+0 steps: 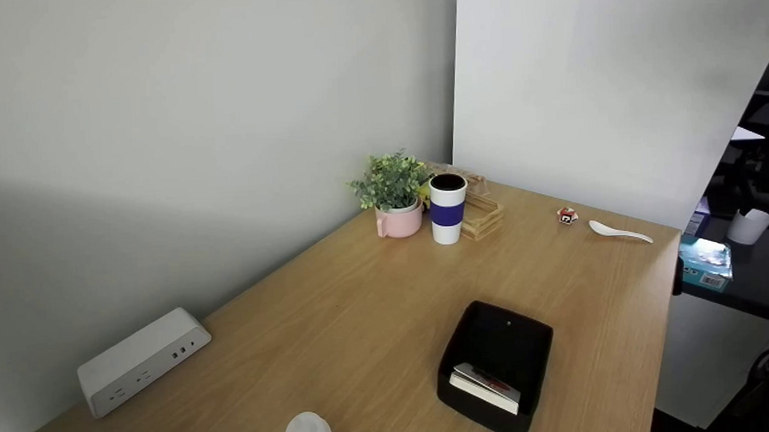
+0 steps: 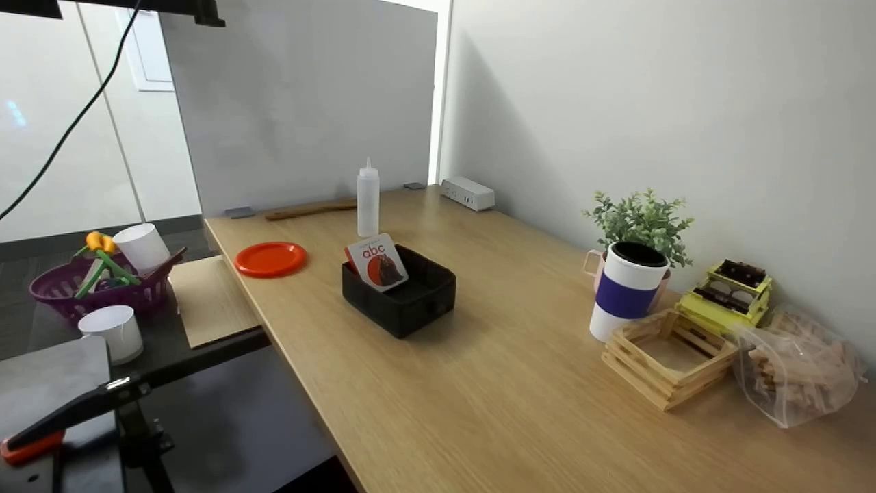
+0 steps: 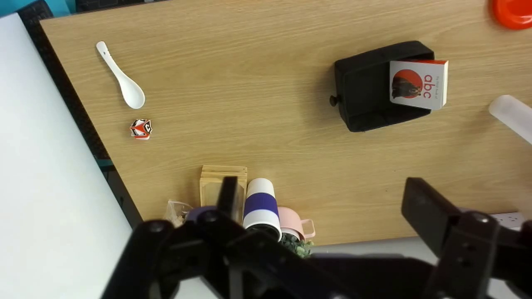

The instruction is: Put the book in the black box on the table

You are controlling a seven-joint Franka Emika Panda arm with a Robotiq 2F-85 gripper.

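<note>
The book, white with a red-orange circle and "abc" on its cover, sits tilted in one end of the black box, leaning on its wall and sticking up above the rim. The book [image 1: 486, 388] [image 2: 378, 262] [image 3: 417, 84] and the black box [image 1: 493, 334] [image 2: 428, 308] [image 3: 365, 93] show in all views. The box stands on the wood-grain table [image 1: 338, 335] [image 2: 493, 383] [image 3: 257, 83]. My gripper [image 3: 322, 185] is open with nothing between its fingers, above the table and apart from the book and box. I cannot make it out in the exterior views.
A white-and-blue cup [image 2: 624, 294], a wooden crate [image 2: 667, 359] and a potted plant [image 1: 393, 189] stand by the wall. A squeeze bottle [image 2: 368, 202] and red plate [image 2: 271, 259] are near the box. A spoon [image 3: 124, 83] lies near a table edge. A white device [image 1: 144, 359] sits along the wall.
</note>
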